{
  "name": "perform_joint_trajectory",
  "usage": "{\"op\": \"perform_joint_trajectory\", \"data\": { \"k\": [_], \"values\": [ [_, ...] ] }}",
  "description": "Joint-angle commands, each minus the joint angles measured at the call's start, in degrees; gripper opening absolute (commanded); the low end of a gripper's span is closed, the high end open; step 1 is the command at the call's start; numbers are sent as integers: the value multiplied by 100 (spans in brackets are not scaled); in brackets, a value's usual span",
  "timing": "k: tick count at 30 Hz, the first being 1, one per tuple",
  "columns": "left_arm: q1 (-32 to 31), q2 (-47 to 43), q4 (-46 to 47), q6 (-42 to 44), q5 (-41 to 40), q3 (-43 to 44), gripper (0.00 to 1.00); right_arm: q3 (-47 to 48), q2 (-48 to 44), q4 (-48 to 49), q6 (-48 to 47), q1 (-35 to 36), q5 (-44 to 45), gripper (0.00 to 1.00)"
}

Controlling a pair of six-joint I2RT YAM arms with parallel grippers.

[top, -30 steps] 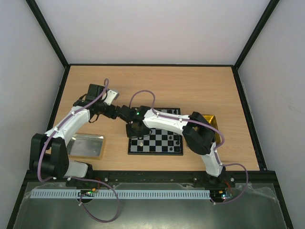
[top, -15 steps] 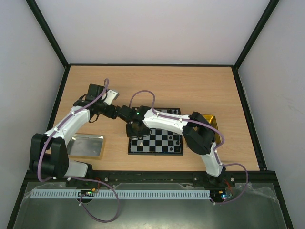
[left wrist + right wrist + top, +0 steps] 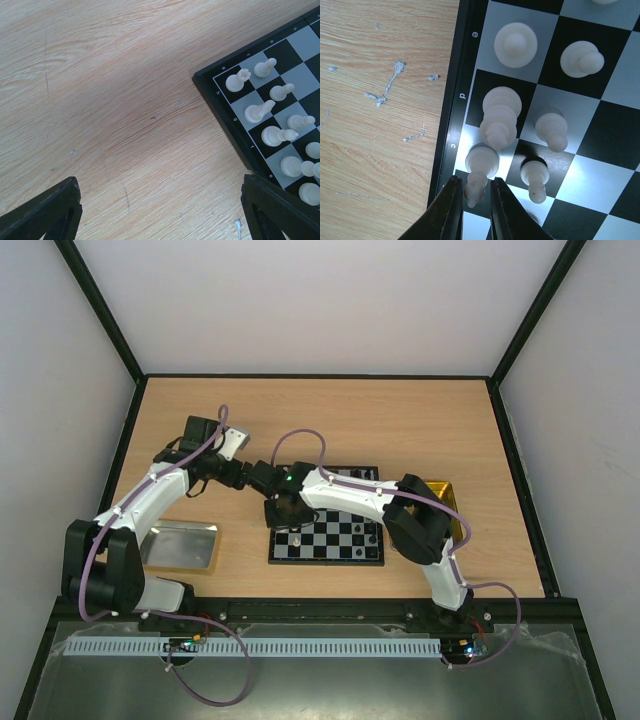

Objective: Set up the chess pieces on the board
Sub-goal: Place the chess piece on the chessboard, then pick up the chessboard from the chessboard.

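The board (image 3: 330, 555) lies in front of the arms, with several white chess pieces (image 3: 260, 111) standing along its left edge. My right gripper (image 3: 472, 182) hangs over that edge. Its jaws stand a little apart on either side of the head of a white piece (image 3: 481, 162), which stands upright by the letter c. A thin gap shows on each side of the head. More white pieces (image 3: 515, 44) stand on the squares around it. My left gripper (image 3: 160, 185) is open wide over bare wood just left of the board's corner (image 3: 210, 82), holding nothing.
A silver tray (image 3: 180, 545) lies at the near left and a gold tray (image 3: 450, 502) sits right of the board, partly under the right arm. The two wrists are close together above the board's far left corner. Pale walls ring the table.
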Motion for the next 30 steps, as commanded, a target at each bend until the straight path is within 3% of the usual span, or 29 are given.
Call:
{"op": "perform_joint_trajectory", "data": {
  "k": [1, 22, 30],
  "values": [
    [44, -86, 24, 66, 47, -67, 87, -33, -30, -129, 1, -11, 75, 16],
    [44, -51, -11, 35, 8, -33, 87, -19, -793, -312, 209, -12, 283, 18],
    [44, -36, -61, 10, -16, 11, 87, -1209, -1683, -126, 483, -12, 397, 18]
  ]
}}
